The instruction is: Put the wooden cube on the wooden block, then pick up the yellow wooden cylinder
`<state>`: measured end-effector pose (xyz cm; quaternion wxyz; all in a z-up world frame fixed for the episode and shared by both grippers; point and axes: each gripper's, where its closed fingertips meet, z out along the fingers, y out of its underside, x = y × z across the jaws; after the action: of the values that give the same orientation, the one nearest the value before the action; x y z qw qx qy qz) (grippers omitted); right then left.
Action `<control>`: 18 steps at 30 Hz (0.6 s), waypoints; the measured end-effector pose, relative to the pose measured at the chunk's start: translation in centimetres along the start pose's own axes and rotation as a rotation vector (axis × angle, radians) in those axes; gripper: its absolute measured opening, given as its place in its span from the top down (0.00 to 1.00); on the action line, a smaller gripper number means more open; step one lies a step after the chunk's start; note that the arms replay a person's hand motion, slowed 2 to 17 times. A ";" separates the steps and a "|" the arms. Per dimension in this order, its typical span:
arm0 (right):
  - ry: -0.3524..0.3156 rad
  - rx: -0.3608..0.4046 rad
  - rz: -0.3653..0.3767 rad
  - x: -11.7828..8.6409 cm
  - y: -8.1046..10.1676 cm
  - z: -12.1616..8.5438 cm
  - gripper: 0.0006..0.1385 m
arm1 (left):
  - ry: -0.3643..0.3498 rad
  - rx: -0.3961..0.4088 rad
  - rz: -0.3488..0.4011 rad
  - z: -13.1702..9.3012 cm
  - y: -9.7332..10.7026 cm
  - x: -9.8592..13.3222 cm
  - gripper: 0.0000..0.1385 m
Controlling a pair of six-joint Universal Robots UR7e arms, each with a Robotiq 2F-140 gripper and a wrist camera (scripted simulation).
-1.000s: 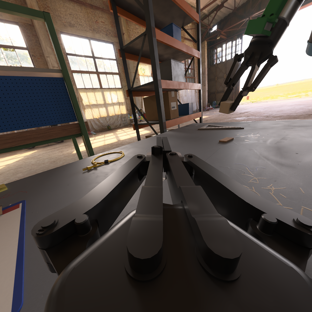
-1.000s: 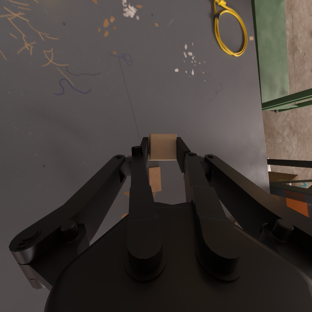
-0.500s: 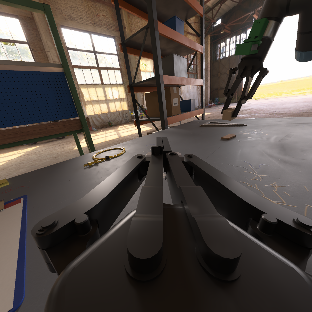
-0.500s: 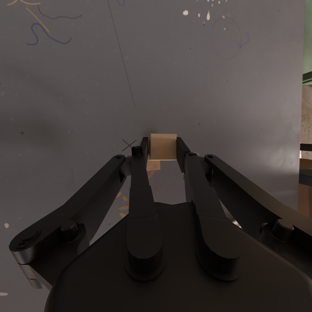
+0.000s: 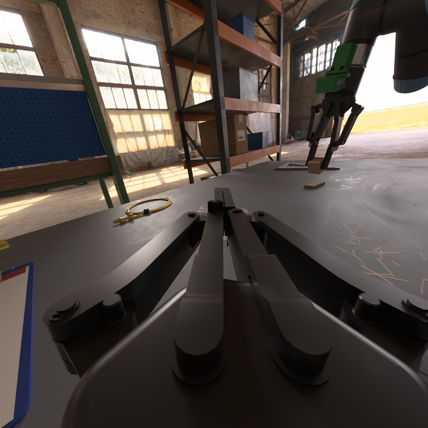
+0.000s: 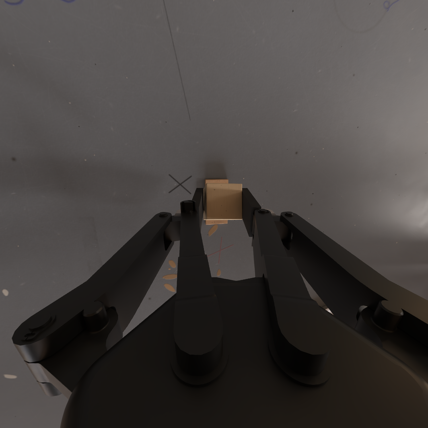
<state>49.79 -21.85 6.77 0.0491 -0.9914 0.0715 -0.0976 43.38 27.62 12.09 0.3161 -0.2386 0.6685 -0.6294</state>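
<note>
My right gripper (image 6: 222, 201) is shut on the pale wooden cube (image 6: 222, 201) and holds it just above the flat wooden block (image 6: 215, 181), whose edges peek out beyond and below the cube. In the left wrist view the right gripper (image 5: 315, 165) hangs at the far right with the cube (image 5: 314, 165) a short way above the thin block (image 5: 314, 184) on the dark table. My left gripper (image 5: 222, 196) is shut and empty, low over the table. No yellow cylinder is in view.
A yellow cable loop (image 5: 148, 208) lies at the table's far left edge. A clipboard (image 5: 14, 324) is at the near left. A wooden triangle ruler (image 5: 289, 167) lies behind the cube. Wood shavings (image 5: 361, 254) are scattered at the right. Shelving (image 5: 222, 92) stands beyond the table.
My right gripper has come down with the cube and now sits directly over the block, which slid under the cube in its view. My left gripper stays shut.
</note>
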 end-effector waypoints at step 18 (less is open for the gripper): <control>-0.045 -0.049 -0.003 0.0 0.6 2.7 0.70 | -0.003 -0.010 0.001 0.1 0.3 -0.1 0.99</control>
<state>50.28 -22.17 4.09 0.0261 -0.9944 0.0713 -0.0735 43.54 27.66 11.84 0.3163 -0.2407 0.6712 -0.6257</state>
